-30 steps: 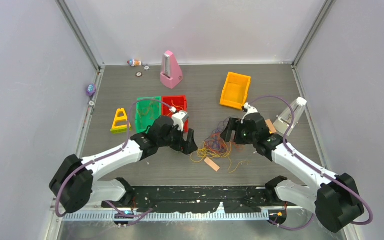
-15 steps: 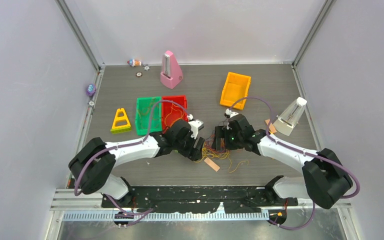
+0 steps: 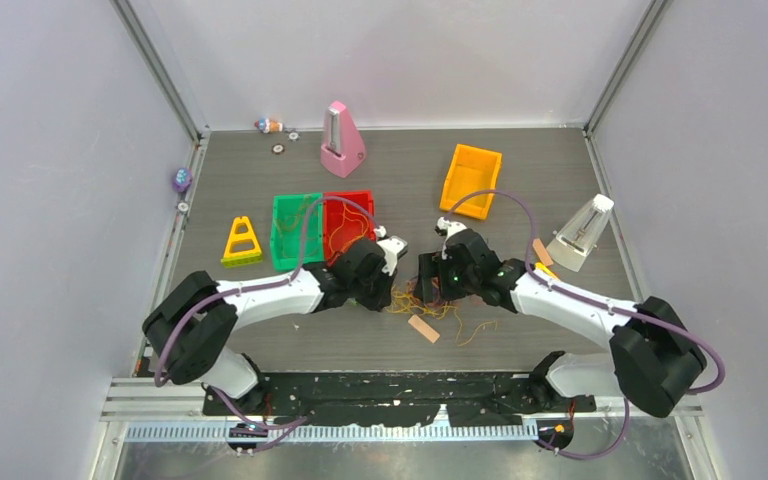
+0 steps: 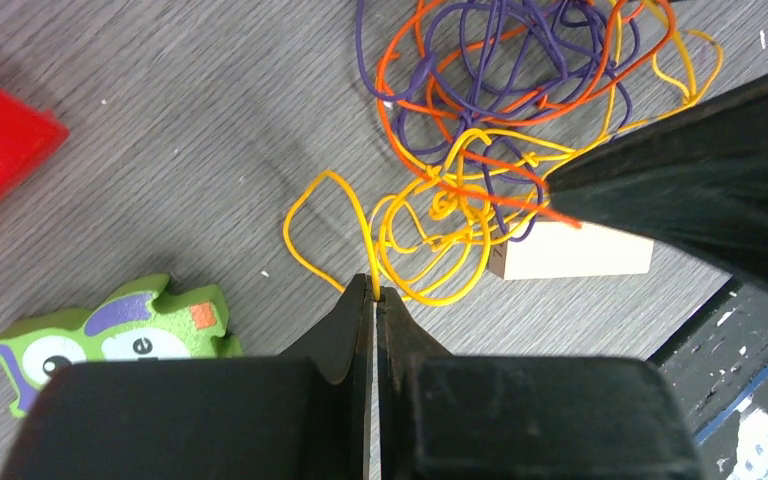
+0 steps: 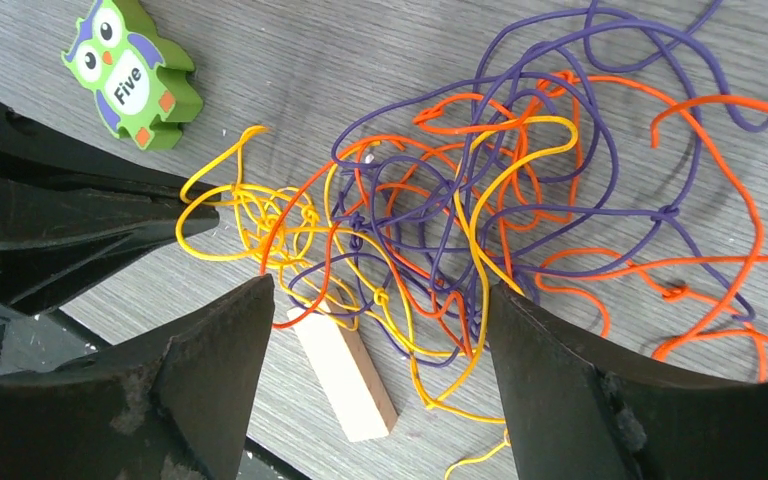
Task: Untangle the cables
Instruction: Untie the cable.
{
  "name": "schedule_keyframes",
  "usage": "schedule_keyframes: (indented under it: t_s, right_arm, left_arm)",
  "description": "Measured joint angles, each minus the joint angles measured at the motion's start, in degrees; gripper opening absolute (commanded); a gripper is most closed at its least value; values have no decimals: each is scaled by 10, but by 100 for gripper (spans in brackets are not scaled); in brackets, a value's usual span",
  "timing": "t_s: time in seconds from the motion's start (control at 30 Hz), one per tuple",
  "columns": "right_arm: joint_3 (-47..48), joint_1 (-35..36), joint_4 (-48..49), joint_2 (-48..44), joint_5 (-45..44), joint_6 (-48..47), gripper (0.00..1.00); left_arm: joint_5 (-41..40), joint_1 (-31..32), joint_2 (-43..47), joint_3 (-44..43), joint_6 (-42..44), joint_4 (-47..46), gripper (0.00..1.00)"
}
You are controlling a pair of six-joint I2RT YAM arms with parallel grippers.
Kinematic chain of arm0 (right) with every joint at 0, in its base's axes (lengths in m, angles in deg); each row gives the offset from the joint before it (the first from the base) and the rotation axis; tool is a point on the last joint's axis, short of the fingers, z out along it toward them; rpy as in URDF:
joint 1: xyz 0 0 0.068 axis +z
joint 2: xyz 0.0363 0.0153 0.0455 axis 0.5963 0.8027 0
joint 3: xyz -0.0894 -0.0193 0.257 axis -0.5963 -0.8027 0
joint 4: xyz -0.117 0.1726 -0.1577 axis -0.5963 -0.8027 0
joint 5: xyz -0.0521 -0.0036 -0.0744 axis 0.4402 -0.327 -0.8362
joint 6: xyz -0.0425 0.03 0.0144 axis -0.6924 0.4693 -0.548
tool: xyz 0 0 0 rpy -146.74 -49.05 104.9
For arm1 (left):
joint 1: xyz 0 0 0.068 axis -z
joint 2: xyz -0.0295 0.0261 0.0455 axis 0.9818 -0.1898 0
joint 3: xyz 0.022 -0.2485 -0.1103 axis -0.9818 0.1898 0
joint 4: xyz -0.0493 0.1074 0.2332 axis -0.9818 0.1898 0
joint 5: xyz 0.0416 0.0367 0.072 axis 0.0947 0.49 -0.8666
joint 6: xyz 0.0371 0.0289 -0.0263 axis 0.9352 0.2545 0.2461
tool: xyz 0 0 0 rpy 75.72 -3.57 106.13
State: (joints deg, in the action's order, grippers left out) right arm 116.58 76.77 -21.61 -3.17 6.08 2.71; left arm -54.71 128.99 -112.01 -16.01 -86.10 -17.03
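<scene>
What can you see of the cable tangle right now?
The cable tangle is a loose knot of thin, flexible strands in orange, yellow and purple, lying flat on the grey table. Several small knots show in the yellow. The left gripper is shut on one yellow loop at its edge; the open right gripper straddles its middle. Strands lie over a small wooden block.

We note the cables (image 5: 430, 250) as smooth, plastic-coated strands with a faint sheen. The table (image 5: 360, 60) shows a matt grey wood-grain finish; the small block (image 5: 345, 375) looks like bare, pale, unvarnished wood.
</scene>
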Motion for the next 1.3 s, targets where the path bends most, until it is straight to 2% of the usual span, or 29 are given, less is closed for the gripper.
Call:
schedule_keyframes:
  t_s: [0.1, 0.33, 0.5, 0.7, 0.77, 0.93, 1.03, 1.07, 1.13, 1.23, 1.3]
  right_arm:
    - [-11, 1, 4, -29, -7, -8, 72]
    - [-33, 2, 44, -104, 18, -47, 67]
    - [-33, 11, 85, -84, 59, -81, 67]
    - [-13, 55, 103, 8, 73, -117, 67]
    - [-5, 63, 110, 34, 70, -122, 63]
    - [3, 70, 143, 78, 54, -121, 43]
    - [2, 70, 155, 77, 31, -112, 39]
    - [2, 70, 159, 74, 21, -108, 40]
    - [-8, 70, 166, 56, -5, -100, 51]
    - [-32, 69, 167, 5, -48, -87, 74]
    - [-42, 65, 160, -24, -71, -79, 83]
  left_arm:
    - [-7, 0, 18, 14, -1, -2, 0]
    - [-31, 0, 91, 51, -3, 3, 0]
    - [-40, -3, 147, 63, -5, 9, 0]
    - [-43, -10, 170, 72, -14, 14, 0]
    - [-43, -13, 174, 75, -16, 19, 0]
    - [-53, -13, 204, 78, -16, 40, 0]
    - [-79, -16, 239, 78, -18, 66, 0]
    - [-93, -18, 256, 78, -20, 78, 0]
    - [-118, -34, 293, 78, -27, 110, 0]
    - [-140, -85, 351, 77, -35, 156, 0]
    - [-141, -125, 381, 72, -44, 189, 0]
